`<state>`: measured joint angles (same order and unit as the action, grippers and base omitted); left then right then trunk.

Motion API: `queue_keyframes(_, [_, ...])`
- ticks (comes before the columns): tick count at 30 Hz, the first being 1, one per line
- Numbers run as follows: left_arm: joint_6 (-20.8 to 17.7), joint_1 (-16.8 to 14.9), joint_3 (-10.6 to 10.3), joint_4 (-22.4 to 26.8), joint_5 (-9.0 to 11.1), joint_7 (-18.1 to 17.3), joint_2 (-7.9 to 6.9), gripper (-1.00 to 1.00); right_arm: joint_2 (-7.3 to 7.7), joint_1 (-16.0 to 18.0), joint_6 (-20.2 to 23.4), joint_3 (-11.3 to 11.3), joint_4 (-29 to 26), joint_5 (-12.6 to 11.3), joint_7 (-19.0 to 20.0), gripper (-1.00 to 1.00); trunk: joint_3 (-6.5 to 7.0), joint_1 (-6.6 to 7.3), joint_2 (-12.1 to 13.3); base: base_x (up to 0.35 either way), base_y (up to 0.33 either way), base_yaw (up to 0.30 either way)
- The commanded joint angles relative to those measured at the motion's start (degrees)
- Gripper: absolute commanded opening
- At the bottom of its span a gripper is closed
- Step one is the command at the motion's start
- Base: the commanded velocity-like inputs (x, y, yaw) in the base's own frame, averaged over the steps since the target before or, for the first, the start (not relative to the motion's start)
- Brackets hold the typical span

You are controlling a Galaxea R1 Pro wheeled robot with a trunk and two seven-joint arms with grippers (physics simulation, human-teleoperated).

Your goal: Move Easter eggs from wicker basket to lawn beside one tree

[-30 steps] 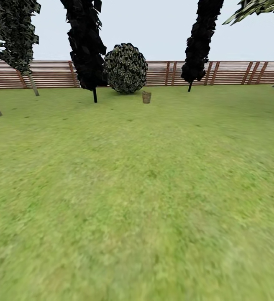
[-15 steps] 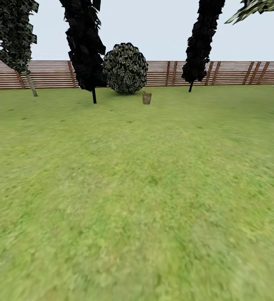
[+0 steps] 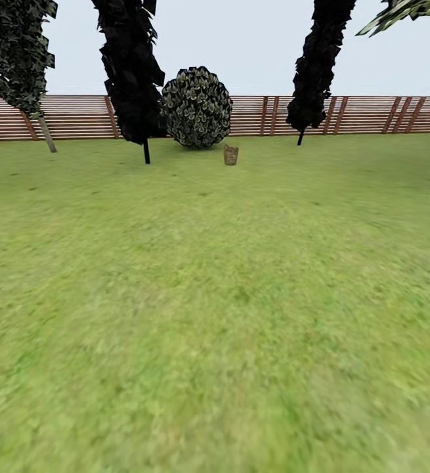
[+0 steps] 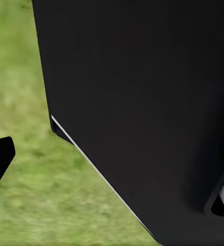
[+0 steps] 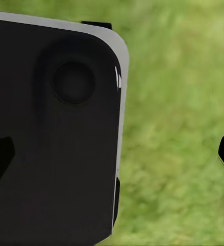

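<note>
We face the lawn (image 3: 228, 295) with a small brown container (image 3: 230, 154) before the fence (image 3: 359, 115); we cannot tell either tool's grip.

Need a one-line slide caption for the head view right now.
Head view: open lawn stretching to a small brown basket before a round bush and slatted fence.

Even, bright, flat daylight under a pale, featureless sky (image 3: 241, 46); no visible sun, no glare. The lawn (image 3: 228, 315) is smeared and soft nearest the camera, sharper toward the fence (image 3: 359, 115). Faint dark patches lie on the grass beneath the narrow dark trees (image 3: 130, 72), whose foliage renders nearly black. The fence line runs straight. In both wrist views, grass is blurred and black robot bodywork (image 4: 142, 102) shows little detail.
</note>
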<state>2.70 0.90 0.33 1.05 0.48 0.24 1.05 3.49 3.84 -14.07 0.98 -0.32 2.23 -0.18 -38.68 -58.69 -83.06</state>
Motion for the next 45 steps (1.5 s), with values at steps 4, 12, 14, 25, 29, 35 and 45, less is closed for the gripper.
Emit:
queue_keyframes(4, [0.1, 0.0, 0.0, 0.1, 0.1, 0.1, 0.01, 1.0, 0.03, 0.0, -0.2, 0.1, 0.1, 0.3, 0.0, 1.0, -0.03, -0.03, 0.0, 0.335, 0.0, 0.0])
queue_keyframes(12, [0.1, 0.0, 0.0, 0.1, 0.1, 0.1, 0.01, 1.0, 0.03, 0.0, -0.2, 0.1, 0.1, 0.3, 0.0, 1.0, -0.03, -0.03, 0.0, 0.335, 0.0, 0.0])
queue_keyframes(14, [0.0, 0.0, 0.0, 0.1, 0.1, 0.1, 0.01, 1.0, 0.03, 0.0, -0.2, 0.1, 0.1, 0.3, 0.0, 1.0, -0.03, -0.03, 0.0, 0.335, 0.0, 0.0])
queue_keyframes(25, [0.1, 0.0, 0.0, 0.1, 0.1, 0.0, 0.07, 1.0, 0.03, 0.0, -0.1, 0.0, 0.0, 0.3, 0.0, 1.0, -0.03, -0.03, 0.0, 0.335, 0.0, 0.0])
queue_keyframes(29, [0.0, 0.0, 0.0, 0.1, 0.1, 0.1, 0.04, 1.0, 0.03, 0.0, -0.2, 0.0, 0.0, 0.3, 0.0, 1.0, -0.03, -0.03, 0.0, 0.335, 0.0, 0.0])
queue_keyframes(35, [0.1, 0.0, 0.0, 0.1, 0.1, 0.1, 0.02, 1.0, -0.02, 0.0, -0.2, 0.0, 0.0, 0.2, 0.0, 1.0, -0.03, -0.03, 0.0, 0.335, 0.0, 0.0])
queue_keyframes(45, [0.1, 0.0, 0.0, 0.1, 0.1, 0.1, 0.09, 1.0, -0.04, 0.0, -0.2, -0.1, 0.0, 0.0, 0.0, 1.0, -0.03, -0.03, 0.0, 0.335, 0.0, 0.0])
